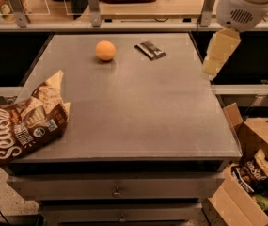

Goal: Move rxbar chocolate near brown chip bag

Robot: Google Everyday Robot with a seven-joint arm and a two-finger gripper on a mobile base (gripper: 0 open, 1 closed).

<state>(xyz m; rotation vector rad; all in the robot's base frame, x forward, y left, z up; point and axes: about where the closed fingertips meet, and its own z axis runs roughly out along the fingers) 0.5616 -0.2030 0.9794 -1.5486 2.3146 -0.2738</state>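
**Gripper (220, 53) hangs at the right edge of the table (138, 112); rxbar chocolate (150, 50) lies at the far side**

The bar lies flat close to the table's far edge, right of centre, with an orange (105, 51) near it on the left. The brown chip bag (23, 124) slumps on the near-left corner, overhanging the left edge, and a broad stretch of grey tabletop lies between the two. The arm enters from the upper right (white housing above, pale gripper pointing down), right of the bar and apart from it. Whether the gripper is open or closed cannot be told. A cardboard box (258, 140) stands open at near right.
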